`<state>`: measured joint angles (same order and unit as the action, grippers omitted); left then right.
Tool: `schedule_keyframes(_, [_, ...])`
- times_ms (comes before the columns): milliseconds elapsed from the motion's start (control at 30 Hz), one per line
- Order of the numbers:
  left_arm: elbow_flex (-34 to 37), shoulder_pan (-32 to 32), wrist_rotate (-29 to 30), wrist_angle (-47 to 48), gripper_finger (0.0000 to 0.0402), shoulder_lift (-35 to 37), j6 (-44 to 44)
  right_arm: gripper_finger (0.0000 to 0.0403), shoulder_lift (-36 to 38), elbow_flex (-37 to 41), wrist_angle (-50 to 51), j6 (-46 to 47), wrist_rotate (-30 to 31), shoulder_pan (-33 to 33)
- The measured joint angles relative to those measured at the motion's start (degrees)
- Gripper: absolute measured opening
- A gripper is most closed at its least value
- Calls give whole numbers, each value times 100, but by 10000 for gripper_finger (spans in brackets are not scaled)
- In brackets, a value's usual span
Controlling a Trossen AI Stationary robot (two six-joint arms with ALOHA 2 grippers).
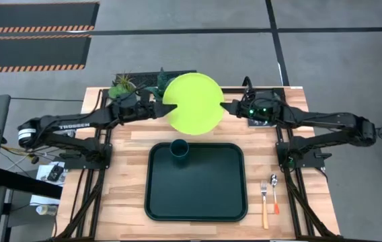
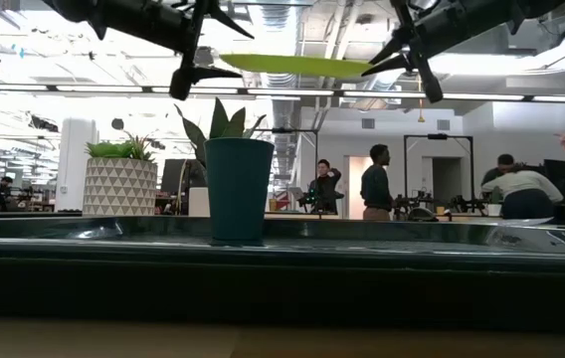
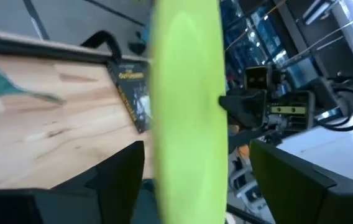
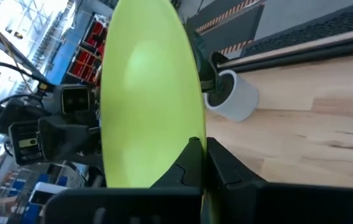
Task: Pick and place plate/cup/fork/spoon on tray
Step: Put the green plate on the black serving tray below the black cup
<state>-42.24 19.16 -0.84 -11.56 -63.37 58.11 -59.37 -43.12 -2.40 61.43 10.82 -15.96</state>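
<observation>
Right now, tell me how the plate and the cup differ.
The plate is lime green, flat and wide; the cup is dark teal, tall and much narrower. The plate is held in the air by the right hand; the cup stands upright on the tray, untouched. Both are plain and round.

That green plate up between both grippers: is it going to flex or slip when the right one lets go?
The plate probably stays stiff: in the low view it hangs level and flat between the left gripper and the right gripper. Its surface looks smooth and only the right gripper holds the rim so far, so it may pivot or slip once that one releases. It seems light.
</observation>
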Motion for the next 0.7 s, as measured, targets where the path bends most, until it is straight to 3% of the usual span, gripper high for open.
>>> schedule_keyframes(133, [-6,0,2,94,214,-35,72,13,0,0,29,2,-12,21])
schedule_keyframes(433, [-9,0,222,251,18,-33,135,17,2,0,16,-44,-12,6])
schedule_keyframes(700, [-13,-35,149,429,3,-19,222,46,1,0,134,-378,-27,8])
